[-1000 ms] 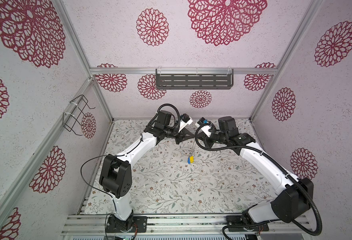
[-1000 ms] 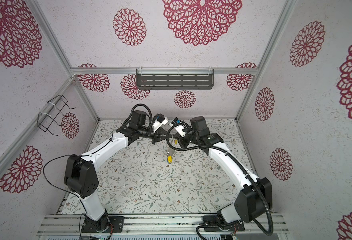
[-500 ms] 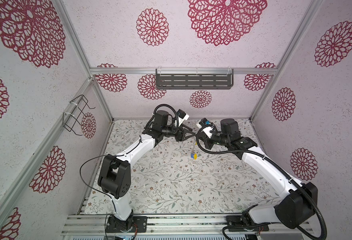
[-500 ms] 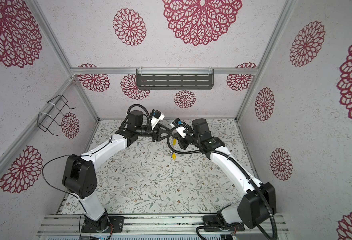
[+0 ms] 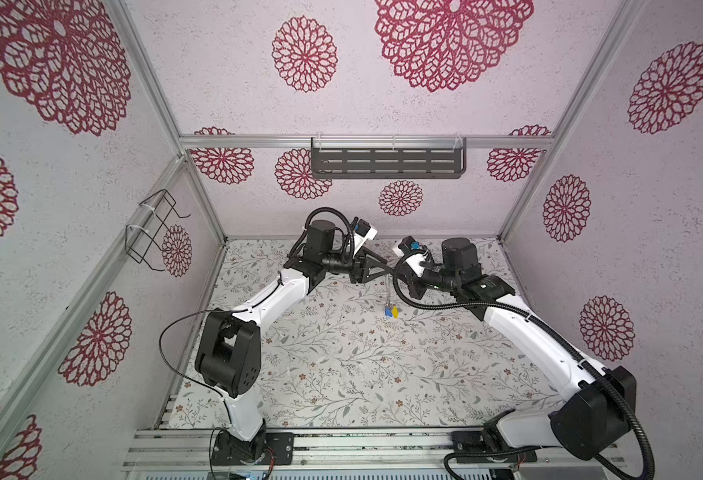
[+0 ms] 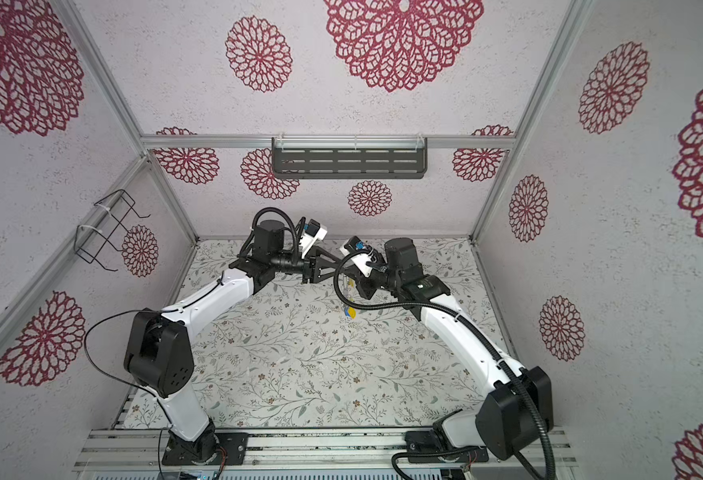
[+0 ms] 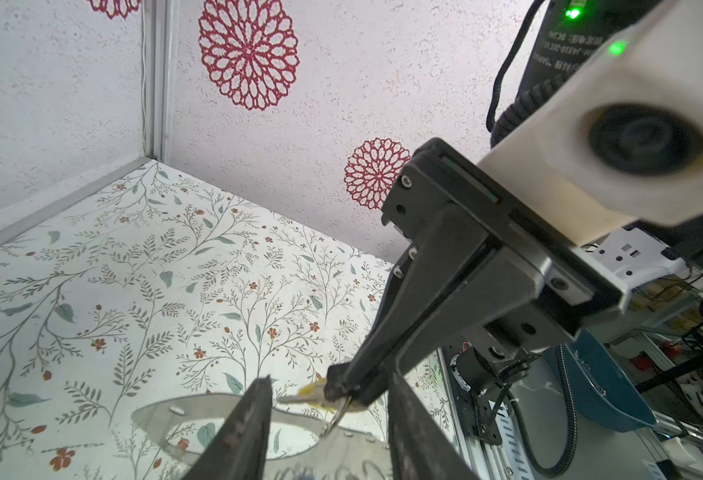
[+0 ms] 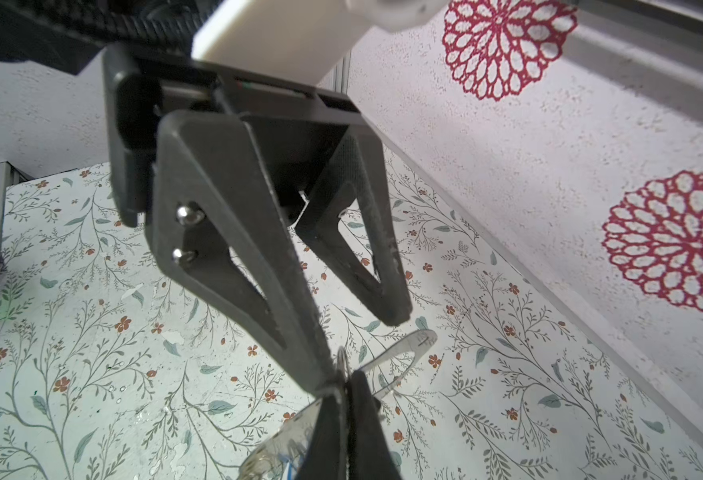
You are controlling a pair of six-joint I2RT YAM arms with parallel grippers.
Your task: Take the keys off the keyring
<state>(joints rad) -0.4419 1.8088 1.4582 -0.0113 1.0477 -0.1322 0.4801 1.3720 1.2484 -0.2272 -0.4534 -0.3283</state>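
Both arms meet over the far middle of the counter [image 5: 341,357]. Right claw [image 8: 341,399] — jaws closed on the rim of the keyring [image 7: 162,415], the grey horseshoe plate held up off the counter. Left claw [image 5: 386,268] open: its fingers [image 7: 245,428] stand apart, with the plate showing between them. One left tip sits close against the right claw's tips; contact cannot be told. The keys [image 5: 390,311] — blue and yellow tags — dangle in a small bunch below the two claws in both top views. A yellow tag [image 7: 310,390] shows just behind the right claw's tips in the left wrist view.
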